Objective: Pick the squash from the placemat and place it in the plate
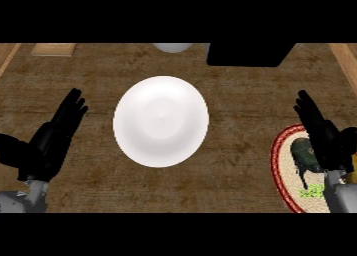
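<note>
While my right hand (325, 135) hovers over the placemat (284, 165), fingers straight and holding nothing, the squash (305, 157) lies just beneath, well right of the plate (160, 121).

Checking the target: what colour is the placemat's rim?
Red rim around a beige middle on the placemat, seen in the head view.

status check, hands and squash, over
Left hand open, resting at left. Right hand open above placemat, partly hiding squash. Plate bare at centre, nothing between.
</note>
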{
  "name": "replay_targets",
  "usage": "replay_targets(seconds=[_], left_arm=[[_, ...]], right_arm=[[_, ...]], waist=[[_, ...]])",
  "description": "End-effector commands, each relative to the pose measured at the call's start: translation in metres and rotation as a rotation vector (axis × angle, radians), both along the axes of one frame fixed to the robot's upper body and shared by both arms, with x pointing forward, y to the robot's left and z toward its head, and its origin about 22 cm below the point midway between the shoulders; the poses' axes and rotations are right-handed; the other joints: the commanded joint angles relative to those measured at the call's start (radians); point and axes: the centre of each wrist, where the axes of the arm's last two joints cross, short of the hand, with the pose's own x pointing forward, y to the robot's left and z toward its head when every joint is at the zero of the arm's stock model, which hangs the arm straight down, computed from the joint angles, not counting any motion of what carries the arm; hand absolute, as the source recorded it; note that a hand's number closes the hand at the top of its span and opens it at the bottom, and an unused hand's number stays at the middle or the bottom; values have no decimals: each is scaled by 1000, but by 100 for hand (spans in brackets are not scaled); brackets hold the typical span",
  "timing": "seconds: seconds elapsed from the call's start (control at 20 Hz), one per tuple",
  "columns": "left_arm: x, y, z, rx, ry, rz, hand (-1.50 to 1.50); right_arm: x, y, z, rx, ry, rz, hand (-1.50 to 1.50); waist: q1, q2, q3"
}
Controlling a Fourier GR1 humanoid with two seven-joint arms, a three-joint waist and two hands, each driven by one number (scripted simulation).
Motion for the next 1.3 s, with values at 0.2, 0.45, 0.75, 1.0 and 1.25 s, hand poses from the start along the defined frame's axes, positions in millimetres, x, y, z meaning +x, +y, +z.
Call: replay_targets(seconds=[0.2,0.45,0.75,1.0,1.25], left_arm=[[-13,67,-17,335,-16,148,0],[-32,73,-35,402,0,165,0],[-40,80,-58,410,-4,148,0],[-54,90,-61,423,-36,140,0],[-47,81,-65,429,-36,136,0]], right_arm=[[11,-22,54,438,-441,-448,-150],[-24,-59,32,91,-586,-1026,-150],[-49,8,34,169,-770,-1170,-150],[-99,49,9,96,-631,-1037,-150],[-136,39,-4,-42,-338,-947,-150]], waist=[[-37,-34,43],[-43,-29,36],[-29,-23,38],[-10,-20,37],[-8,-14,32]])
